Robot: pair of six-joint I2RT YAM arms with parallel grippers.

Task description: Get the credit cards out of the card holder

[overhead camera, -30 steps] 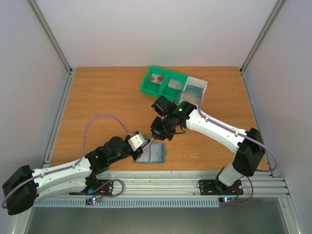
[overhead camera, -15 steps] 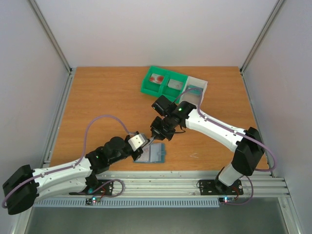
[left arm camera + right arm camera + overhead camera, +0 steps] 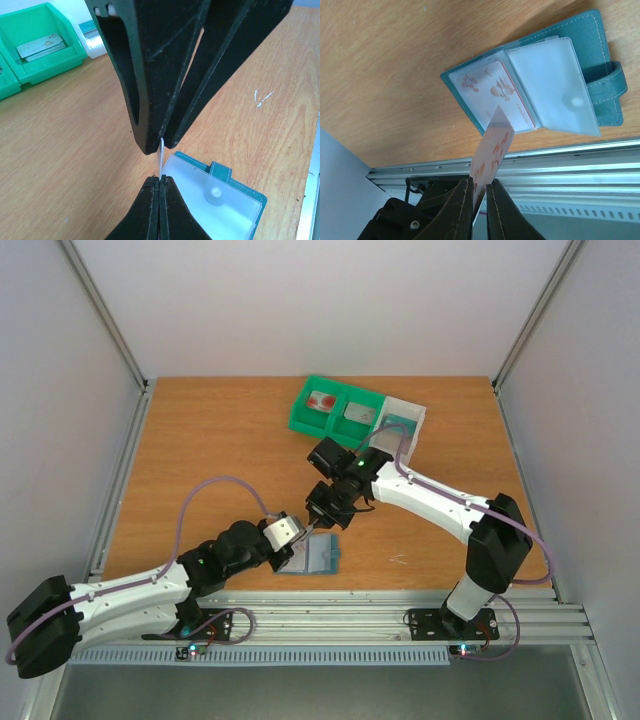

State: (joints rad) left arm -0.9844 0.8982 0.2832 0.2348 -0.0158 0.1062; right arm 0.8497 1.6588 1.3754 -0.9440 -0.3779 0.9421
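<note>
Probably light, stiff and slick, the thin white red-marked plastic card (image 3: 492, 147) hung pinched by one end in the right claw (image 3: 479, 184), just over the open blue-grey bifold holder (image 3: 540, 85) at the wooden bench's (image 3: 395, 60) near edge; the left claw (image 3: 159, 179) was pressed together.

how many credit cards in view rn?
5. Red-marked card, grey card, teal card: one per tray compartment. Fourth card sits in the card holder; fifth card is in the right gripper. Stacks may hide more.
</note>
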